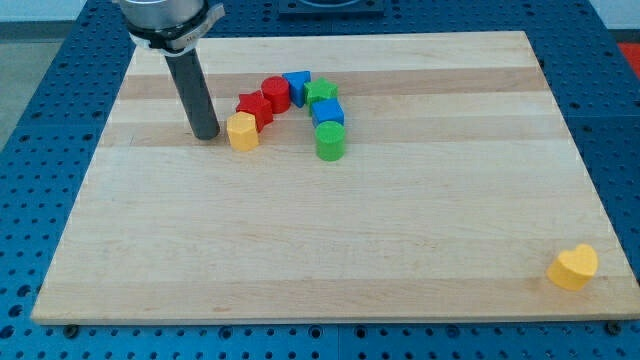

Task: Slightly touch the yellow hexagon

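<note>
The yellow hexagon point(242, 131) lies on the wooden board point(330, 230) in the upper left part of the view. My tip point(206, 134) stands just to the hexagon's left, very close to it; I cannot tell if they touch. A red star-shaped block point(254, 108) sits right behind the hexagon, touching or nearly touching it.
An arc of blocks runs right from the hexagon: a red cylinder point(276, 92), a blue block point(297, 86), a green star block point(321, 95), a blue cube point(327, 112) and a green cylinder point(330, 141). A yellow heart block point(573, 267) lies at the board's bottom right corner.
</note>
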{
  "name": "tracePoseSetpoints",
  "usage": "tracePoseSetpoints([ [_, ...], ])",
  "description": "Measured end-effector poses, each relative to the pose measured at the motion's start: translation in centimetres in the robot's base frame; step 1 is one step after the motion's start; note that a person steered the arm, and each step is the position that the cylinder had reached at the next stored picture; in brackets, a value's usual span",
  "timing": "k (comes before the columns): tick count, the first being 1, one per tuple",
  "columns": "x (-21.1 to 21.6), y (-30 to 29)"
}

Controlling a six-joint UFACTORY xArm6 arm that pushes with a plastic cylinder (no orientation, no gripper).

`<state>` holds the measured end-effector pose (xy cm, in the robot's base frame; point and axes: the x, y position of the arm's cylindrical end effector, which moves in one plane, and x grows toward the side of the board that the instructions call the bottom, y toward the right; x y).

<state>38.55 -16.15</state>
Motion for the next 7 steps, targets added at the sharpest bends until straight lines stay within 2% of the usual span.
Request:
tracePoseSetpoints([
  [7,0.6,1.6],
])
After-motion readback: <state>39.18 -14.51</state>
